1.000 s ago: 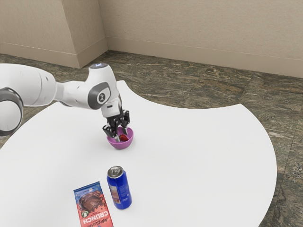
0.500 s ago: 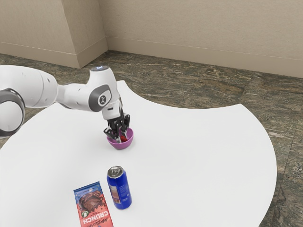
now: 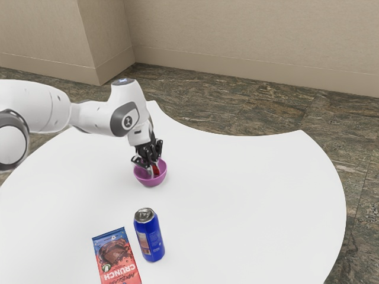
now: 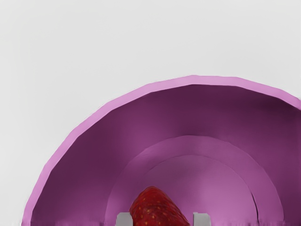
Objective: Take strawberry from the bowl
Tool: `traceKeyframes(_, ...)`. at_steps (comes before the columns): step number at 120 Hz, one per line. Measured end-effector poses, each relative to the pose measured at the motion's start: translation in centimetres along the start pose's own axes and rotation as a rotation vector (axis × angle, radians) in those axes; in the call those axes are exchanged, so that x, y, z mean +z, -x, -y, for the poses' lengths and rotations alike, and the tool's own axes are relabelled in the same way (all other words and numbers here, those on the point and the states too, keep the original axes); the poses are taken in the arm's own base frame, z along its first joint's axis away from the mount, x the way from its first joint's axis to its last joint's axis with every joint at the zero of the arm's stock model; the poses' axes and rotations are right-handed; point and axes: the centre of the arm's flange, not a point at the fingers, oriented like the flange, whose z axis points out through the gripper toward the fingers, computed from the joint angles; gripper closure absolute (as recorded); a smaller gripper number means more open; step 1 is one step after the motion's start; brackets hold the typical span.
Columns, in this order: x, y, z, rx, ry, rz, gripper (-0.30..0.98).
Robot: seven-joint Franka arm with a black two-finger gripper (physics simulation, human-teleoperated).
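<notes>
In the exterior view my gripper (image 3: pixel 154 171) points down into the purple bowl (image 3: pixel 150 181), its fingers close together. The red strawberry (image 3: pixel 157 170) is between them, within the bowl's rim. The wrist view has the strawberry (image 4: pixel 154 208) between the two grey fingertips of the gripper (image 4: pixel 162 219), over the inside of the bowl (image 4: pixel 127 127). My gripper is shut on the strawberry, whose lower part is cut off in that view.
A blue can (image 3: pixel 149 235) stands upright on the white table (image 3: pixel 249 195), and a chocolate bar packet (image 3: pixel 116 258) lies beside it. Both are some distance from the bowl, nearer the exterior view's lower edge.
The fingers have come together on the strawberry. My hand dipped slightly and then rose a little, and the strawberry now appears slightly higher and more upright. The bowl has stayed in place.
</notes>
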Motion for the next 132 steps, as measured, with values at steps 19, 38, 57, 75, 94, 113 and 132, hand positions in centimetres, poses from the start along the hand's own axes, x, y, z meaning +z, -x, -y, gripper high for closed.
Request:
traceKeyframes(19, -6.4, -2.3, 0.7, 0.034, -0.083, 0.017, 0.79)
traceKeyframes(38, -8.6, -14.5, 2.0, 0.196, -0.119, -0.042, 0.79)
traceKeyframes(57, -4.6, -20.0, 1.8, 0.252, -0.065, -0.079, 0.79)
traceKeyframes(75, -3.9, -19.9, 1.8, 0.252, -0.052, -0.061, 0.58)
traceKeyframes(94, -3.8, -19.4, 1.7, 0.241, -0.038, -0.045, 0.28)
traceKeyframes(113, -4.7, -18.9, 1.7, 0.203, -0.041, -0.045, 0.13)
traceKeyframes(132, -29.4, -8.5, -5.1, -0.195, -0.132, 0.131, 0.06)
